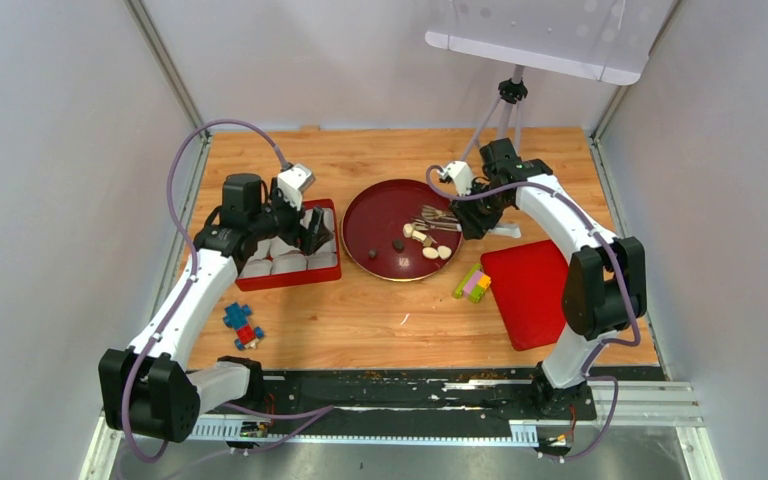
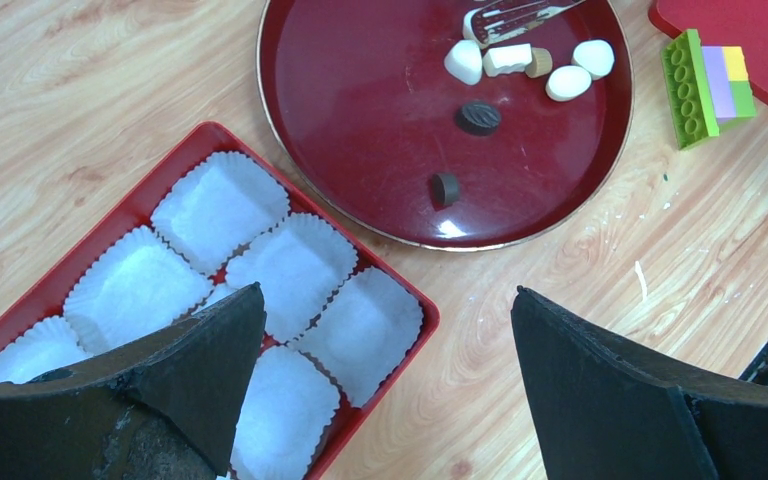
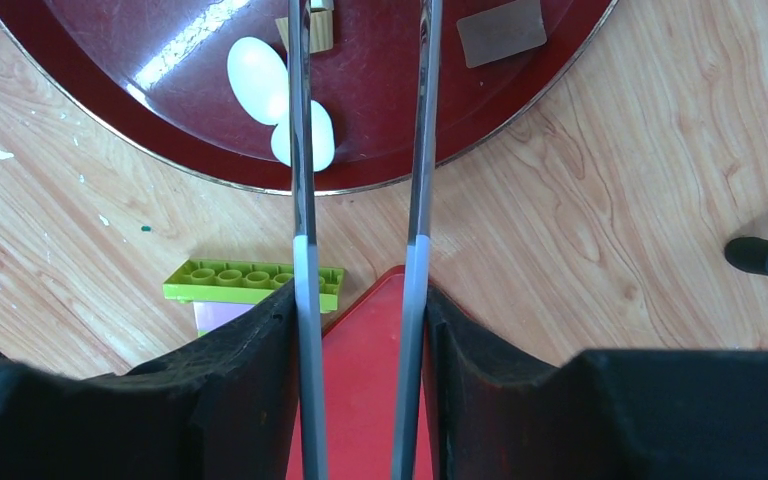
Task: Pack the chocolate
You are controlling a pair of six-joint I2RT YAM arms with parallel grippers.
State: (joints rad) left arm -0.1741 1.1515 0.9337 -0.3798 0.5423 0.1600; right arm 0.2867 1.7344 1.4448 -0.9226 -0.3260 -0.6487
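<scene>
The chocolate lies on a round dark red plate (image 1: 360, 215): several cream pieces (image 1: 430, 252) and two dark ones (image 1: 398, 243). In the left wrist view, cream pieces (image 2: 568, 82) and dark lumps (image 2: 478, 117) sit on the plate (image 2: 360, 120). My left gripper (image 1: 305, 228) is open and empty above the right end of a red box (image 1: 290, 270) lined with white paper cups (image 2: 290, 275); its jaws (image 2: 386, 291) stand wide apart. My right gripper (image 1: 475, 215) holds metal tongs (image 3: 302, 150), which reach over the plate (image 3: 390, 100) near two cream pieces (image 3: 255, 80). The tong tips (image 2: 510, 15) are empty.
A red lid (image 1: 530, 290) lies right of the plate, with green and pastel toy blocks (image 1: 473, 283) beside it. More toy blocks (image 1: 243, 326) lie near the left arm. A tripod (image 1: 505, 110) stands at the back, with one foot (image 3: 755, 255) near my right gripper.
</scene>
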